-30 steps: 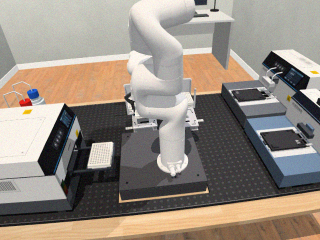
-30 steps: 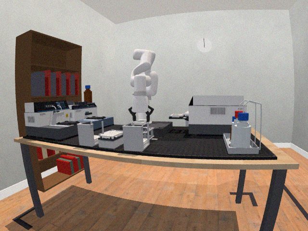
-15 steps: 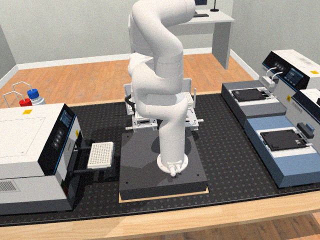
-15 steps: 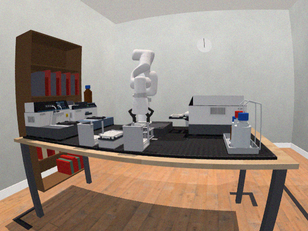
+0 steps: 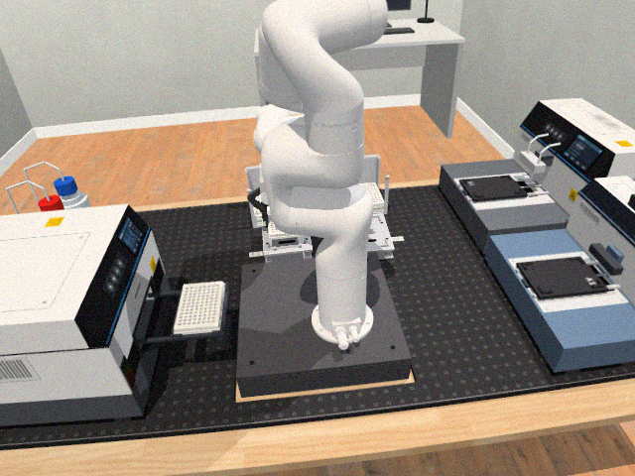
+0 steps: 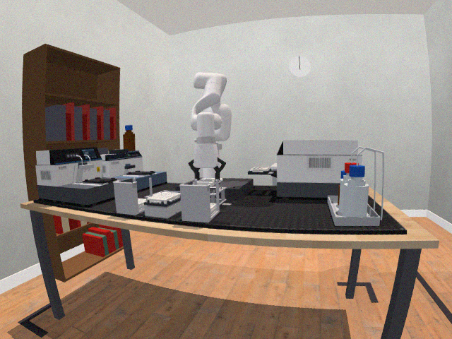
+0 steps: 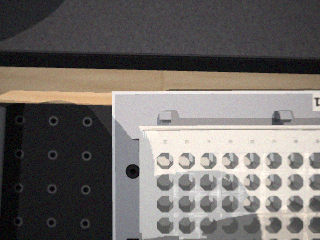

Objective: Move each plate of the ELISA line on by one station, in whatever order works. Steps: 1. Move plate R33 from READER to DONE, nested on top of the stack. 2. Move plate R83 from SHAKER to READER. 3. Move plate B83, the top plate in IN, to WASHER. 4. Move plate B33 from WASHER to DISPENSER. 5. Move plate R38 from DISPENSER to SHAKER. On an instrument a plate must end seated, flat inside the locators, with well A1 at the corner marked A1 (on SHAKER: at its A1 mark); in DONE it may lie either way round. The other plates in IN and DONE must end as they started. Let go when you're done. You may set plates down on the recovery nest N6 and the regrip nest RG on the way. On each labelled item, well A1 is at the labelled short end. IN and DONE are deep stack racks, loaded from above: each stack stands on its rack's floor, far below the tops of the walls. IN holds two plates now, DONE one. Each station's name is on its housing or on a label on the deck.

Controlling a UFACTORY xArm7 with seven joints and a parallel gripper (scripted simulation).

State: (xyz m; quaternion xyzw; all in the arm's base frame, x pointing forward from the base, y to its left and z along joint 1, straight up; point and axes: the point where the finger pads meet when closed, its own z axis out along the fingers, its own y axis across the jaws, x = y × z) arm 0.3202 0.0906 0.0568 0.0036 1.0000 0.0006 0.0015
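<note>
My gripper (image 6: 207,174) hangs behind the arm's base, over the white nests (image 5: 287,240) in the middle of the deck. In the top view the arm hides it. It is shut on a white well plate (image 7: 230,190); I cannot read the plate's label. In the wrist view the plate sits level over a grey nest plate (image 7: 125,150) with two locators, and a label corner (image 7: 316,102) shows at the right edge. The fingers themselves are out of the wrist view. Another white well plate (image 5: 199,305) (image 6: 260,169) lies on the tray of the large white instrument (image 5: 51,287) (image 6: 313,170).
Two instruments (image 5: 505,212) (image 5: 579,327) with dark nest areas (image 5: 492,187) (image 5: 562,277) stand on the right. White stack racks (image 6: 126,197) (image 6: 195,202) and a plate on a dark block (image 6: 162,198) stand by the nests. Capped bottles (image 5: 65,185) (image 6: 354,193) sit in a corner.
</note>
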